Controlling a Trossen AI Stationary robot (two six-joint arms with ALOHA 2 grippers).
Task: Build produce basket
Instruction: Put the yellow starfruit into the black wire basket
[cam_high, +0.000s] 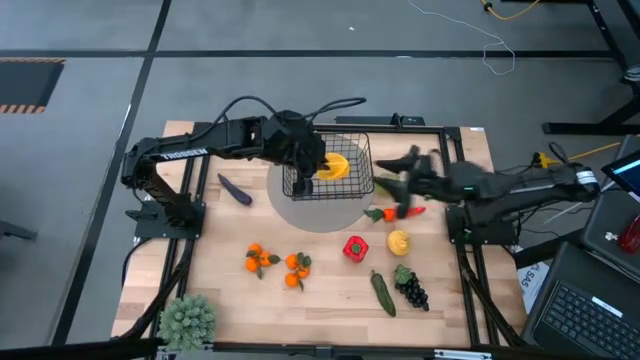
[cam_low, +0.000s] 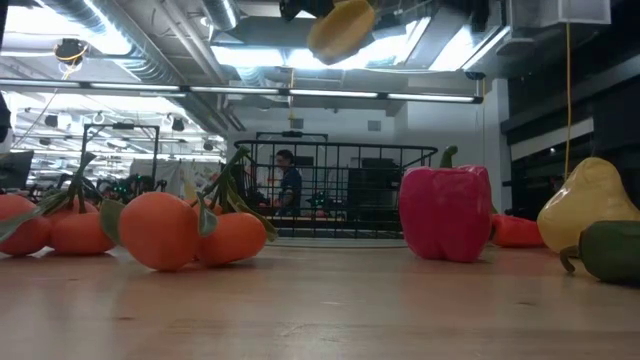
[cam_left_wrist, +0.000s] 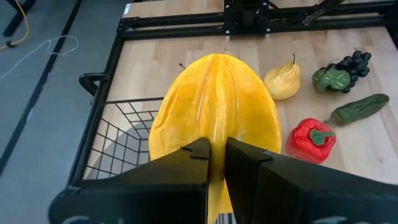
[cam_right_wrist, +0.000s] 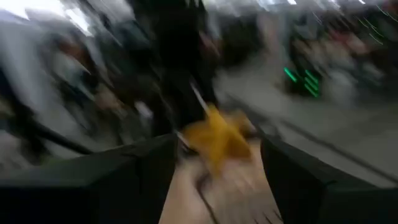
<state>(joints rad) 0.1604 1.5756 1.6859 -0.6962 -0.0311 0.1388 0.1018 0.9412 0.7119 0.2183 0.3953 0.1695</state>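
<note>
Clamping a ridged, glossy yellow starfruit (cam_left_wrist: 214, 118), the left gripper (cam_left_wrist: 214, 155) hangs above the black wire-mesh basket (cam_high: 357, 178).

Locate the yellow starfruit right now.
The ridged yellow starfruit is pinched in the left end effector, held above the black wire-mesh basket near the table's far middle.

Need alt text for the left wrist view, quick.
The left gripper is shut on a ribbed yellow toy starfruit above the black wire-mesh basket. Beyond lie a red pepper, yellow pear, cucumber and dark grapes.
</note>
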